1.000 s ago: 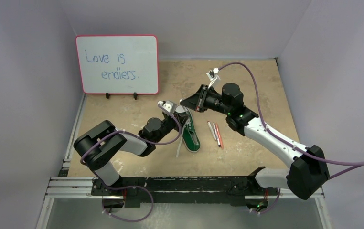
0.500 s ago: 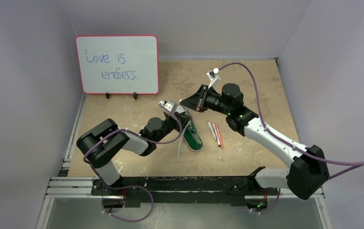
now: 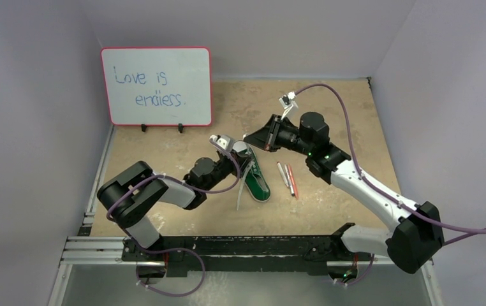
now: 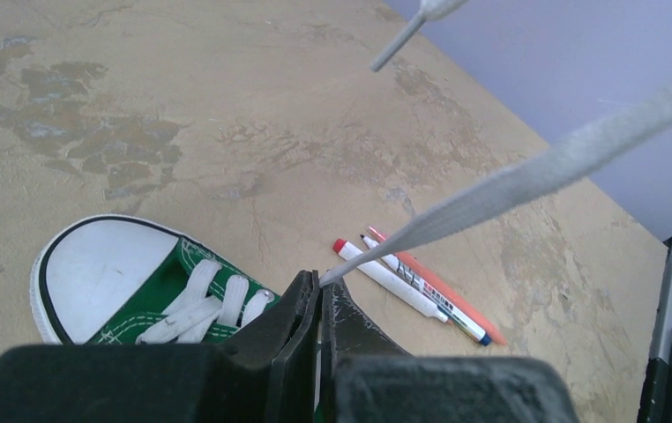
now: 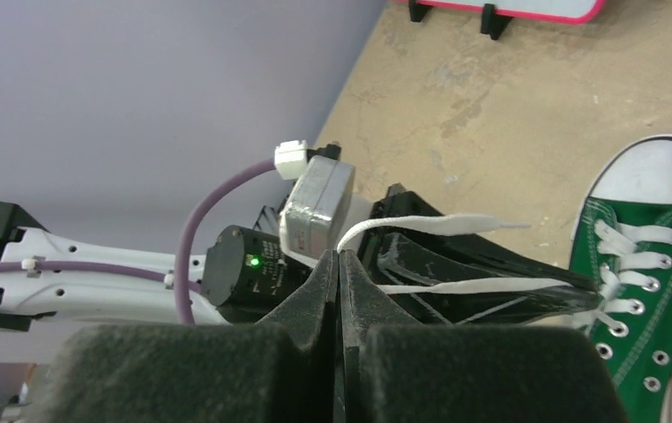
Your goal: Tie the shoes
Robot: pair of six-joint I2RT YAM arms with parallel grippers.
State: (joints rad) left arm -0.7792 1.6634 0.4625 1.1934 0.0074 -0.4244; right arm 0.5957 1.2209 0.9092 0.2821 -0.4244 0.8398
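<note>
A small green sneaker [image 3: 257,182] with a white toe cap lies mid-table, and it also shows in the left wrist view [image 4: 130,282] and the right wrist view [image 5: 645,256]. My left gripper [image 4: 322,280] is shut on a white lace [image 4: 526,176] that runs taut up and to the right. In the top view, the left gripper [image 3: 247,165] sits over the shoe's laced part. My right gripper [image 5: 339,257] is shut on a white lace [image 5: 429,224] just above the left gripper's black fingers [image 5: 465,264]. From above, the right gripper [image 3: 247,136] hovers behind the shoe.
A red pen and white pens [image 3: 288,179] lie just right of the shoe, also in the left wrist view [image 4: 403,282]. A pink-framed whiteboard [image 3: 156,86] stands at the back left. A metal rail [image 3: 100,245] runs along the near edge, with walls on three sides.
My left gripper has closed on the lace and drawn slightly left. The right arm has shifted a little to the right and front, still shut on its lace.
</note>
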